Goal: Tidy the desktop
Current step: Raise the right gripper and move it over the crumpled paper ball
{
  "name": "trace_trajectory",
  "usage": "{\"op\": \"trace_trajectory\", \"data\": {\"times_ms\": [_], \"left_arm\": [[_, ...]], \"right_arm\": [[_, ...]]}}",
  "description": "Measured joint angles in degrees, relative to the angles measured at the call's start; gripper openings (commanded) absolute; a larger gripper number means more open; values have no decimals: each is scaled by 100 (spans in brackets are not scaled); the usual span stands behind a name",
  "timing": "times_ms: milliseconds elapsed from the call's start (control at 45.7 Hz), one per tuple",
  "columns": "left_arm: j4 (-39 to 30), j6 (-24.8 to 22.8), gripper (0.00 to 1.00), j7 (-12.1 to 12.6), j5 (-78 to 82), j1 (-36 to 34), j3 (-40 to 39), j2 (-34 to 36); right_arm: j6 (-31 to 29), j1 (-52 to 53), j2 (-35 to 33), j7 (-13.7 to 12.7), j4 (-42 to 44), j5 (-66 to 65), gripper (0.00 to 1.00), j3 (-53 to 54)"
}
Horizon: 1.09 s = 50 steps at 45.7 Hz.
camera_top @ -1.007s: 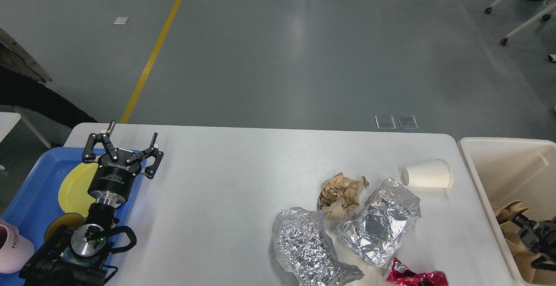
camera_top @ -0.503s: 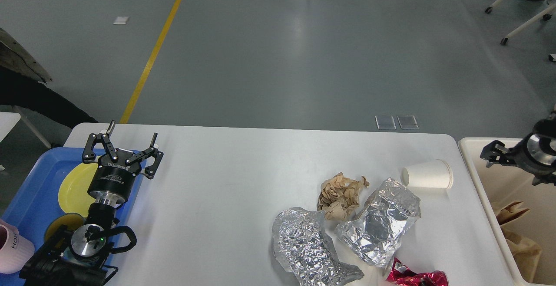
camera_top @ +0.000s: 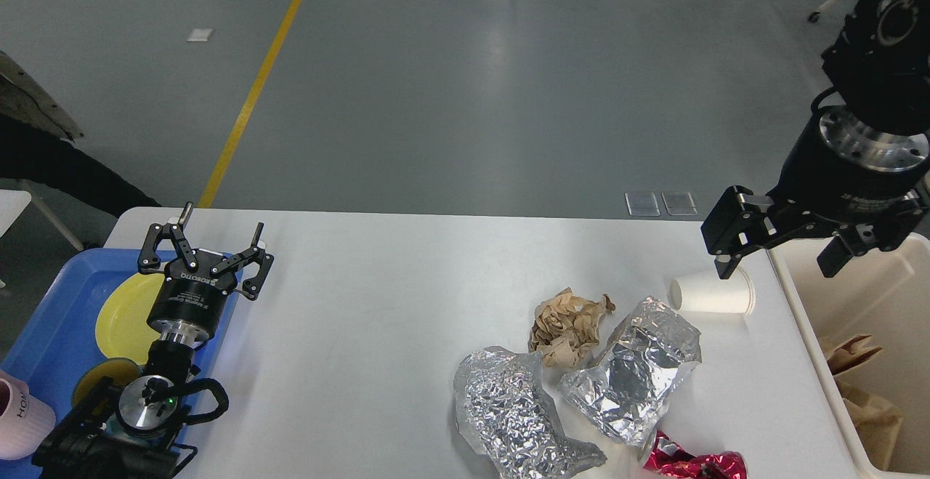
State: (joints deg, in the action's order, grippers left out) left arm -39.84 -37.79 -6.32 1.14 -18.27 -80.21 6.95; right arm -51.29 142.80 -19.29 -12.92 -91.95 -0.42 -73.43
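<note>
A single view from the robot's own head, looking forward and down. The white bench point(camera_top: 378, 319) fills the lower half of the frame at close range, its far edge crossing the middle. Grey floor point(camera_top: 465, 79) stretches away across the upper half.

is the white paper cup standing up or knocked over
Knocked over. The paper cup lies on its side on the desktop, its long side flat on the surface.

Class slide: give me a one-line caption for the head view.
Right claw open above a tipped paper cup on the desktop; left claw open over the blue tray.
</note>
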Motion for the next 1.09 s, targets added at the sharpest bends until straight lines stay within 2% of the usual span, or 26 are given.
{"op": "trace_trajectory", "data": {"times_ms": [109, 219, 460, 569, 722, 898, 1095], "left_arm": [[2, 0, 97, -2, -1, 0, -3, 0], [2, 0, 97, -3, -1, 0, -4, 0], [3, 0, 97, -2, -3, 0, 0, 0], [3, 0, 97, -2, -3, 0, 2, 0], [3, 0, 97, -2, -3, 0, 3, -1], [3, 0, 97, -2, 0, -1, 2, -1], [3, 0, 97, -2, 0, -1, -1, -1]], "right_arm": [[29, 684, -43, 8, -486, 312, 100, 17], [180, 868, -22, 14, -609, 392, 100, 44], [419, 690, 1, 18, -525, 404, 100, 117], [812, 279, 43, 18, -290, 407, 100, 351], [1355, -690, 536, 17, 406, 382, 100, 918], [1460, -1836, 1506, 20, 1593, 375, 100, 1467], [1596, -3518, 2238, 9, 3048, 304, 100, 1677]]}}
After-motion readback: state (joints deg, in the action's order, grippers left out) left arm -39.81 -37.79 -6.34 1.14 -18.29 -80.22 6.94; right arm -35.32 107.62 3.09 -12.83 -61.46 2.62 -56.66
